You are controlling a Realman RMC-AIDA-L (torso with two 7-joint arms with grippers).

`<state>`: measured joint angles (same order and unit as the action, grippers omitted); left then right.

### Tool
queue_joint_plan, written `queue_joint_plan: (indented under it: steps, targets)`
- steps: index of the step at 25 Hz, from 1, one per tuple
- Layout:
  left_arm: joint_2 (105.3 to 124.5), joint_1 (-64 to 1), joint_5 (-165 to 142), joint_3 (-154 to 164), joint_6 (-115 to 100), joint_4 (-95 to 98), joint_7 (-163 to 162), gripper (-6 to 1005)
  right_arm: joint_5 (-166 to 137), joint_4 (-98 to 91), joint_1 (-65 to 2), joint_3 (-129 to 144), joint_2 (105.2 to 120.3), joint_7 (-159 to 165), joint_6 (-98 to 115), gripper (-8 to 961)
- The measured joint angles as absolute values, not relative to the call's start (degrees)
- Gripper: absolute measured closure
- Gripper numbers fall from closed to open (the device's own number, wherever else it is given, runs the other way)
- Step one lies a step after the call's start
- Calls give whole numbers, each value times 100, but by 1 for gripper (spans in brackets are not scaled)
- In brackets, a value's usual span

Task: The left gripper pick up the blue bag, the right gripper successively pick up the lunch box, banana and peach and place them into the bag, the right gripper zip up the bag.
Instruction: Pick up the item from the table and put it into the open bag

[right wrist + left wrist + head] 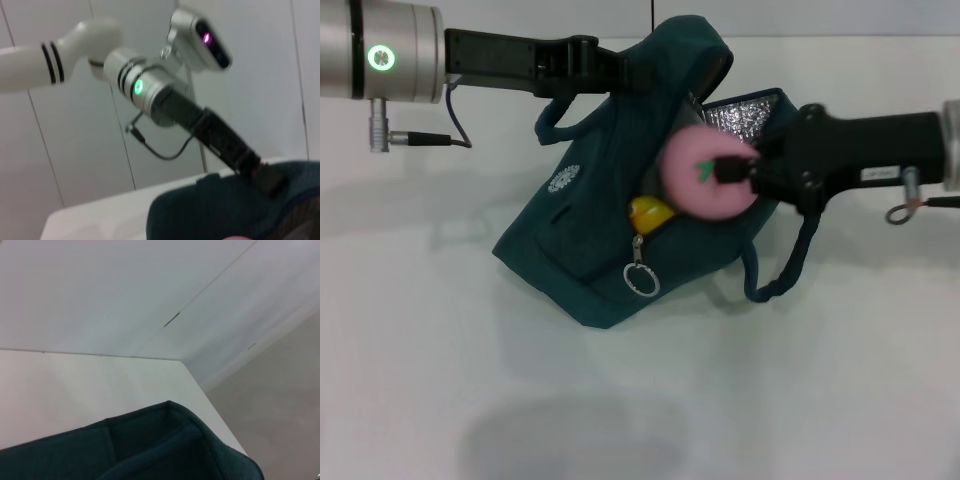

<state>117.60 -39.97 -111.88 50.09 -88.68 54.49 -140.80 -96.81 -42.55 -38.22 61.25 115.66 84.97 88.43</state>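
Holding the blue bag up by its top near the table's far edge with the left gripper clamped on, right gripper pushing the peach into the opening with shut fingers, banana peeking out already, probably needing just pushing the peach further in next.

Setting: robot test bench in a laboratory-type room.

The work surface is a plain white table with a straight edge and square corner, backed by bare white panelled walls with thin vertical seams. A grey floor shows beyond the table corner. A white wrist camera with a lit indicator and a white jointed arm stand against the wall. No household furnishing appears.
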Motion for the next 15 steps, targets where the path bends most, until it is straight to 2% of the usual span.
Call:
queue_joint_plan:
  steps: [4,12,15]
  targets:
    - [11759,-3999,-11188,5009,-8869,5449,-14078,941,-9681,-4152,-3879,6432,11566,8447,8605,905]
    - [11759,-4019,-11188,5006,-8868,5449,-14071,941,-9932,-3983,-4169,6634,11446,9248,8886,909]
    - [11759,-4016,-11187,5008,-8867,5449,-14071,941,-9921,-4181,-4091,6604,11470,9281,8584,906]
